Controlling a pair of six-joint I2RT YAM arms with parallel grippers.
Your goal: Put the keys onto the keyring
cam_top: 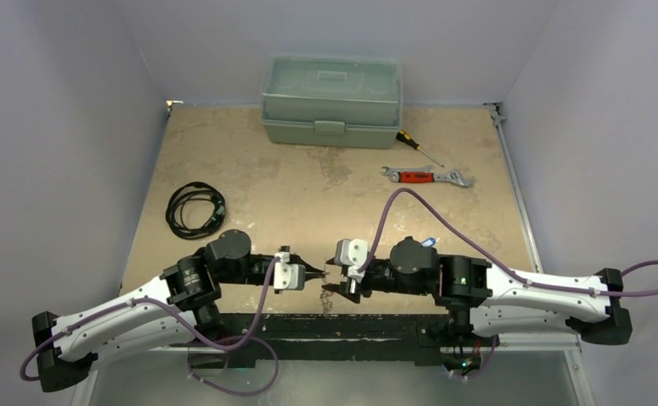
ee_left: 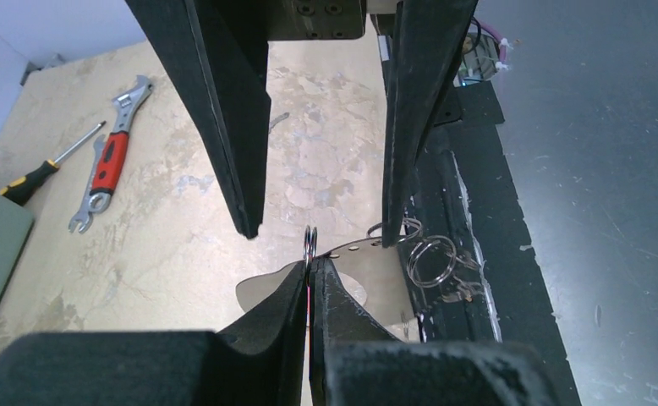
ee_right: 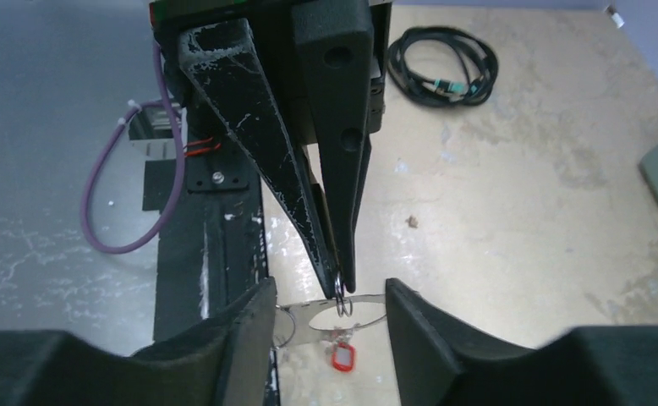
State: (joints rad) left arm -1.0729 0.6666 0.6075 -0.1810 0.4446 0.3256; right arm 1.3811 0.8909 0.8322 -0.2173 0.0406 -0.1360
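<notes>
At the desk's (cam_top: 309,186) 6 o'clock edge, left end effector (ee_left: 309,260) pinches the red-tagged key's (ee_right: 342,357) ring, tag hanging down. The keyring (ee_right: 296,309) lies roughly 12-to-6 inside the wide-spread right end effector (ee_right: 327,288). Beige desk, pale walls.

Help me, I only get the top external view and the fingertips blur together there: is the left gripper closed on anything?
Observer: Yes, the left gripper is shut on a small silver split ring; the left wrist view shows it.
Operator: And the right gripper?
Observer: The right gripper is open, a finger on each side of that ring, not touching it.
Operator: Any key nearby?
Observer: A small red plastic tag shows just under the ring in the right wrist view.
</notes>
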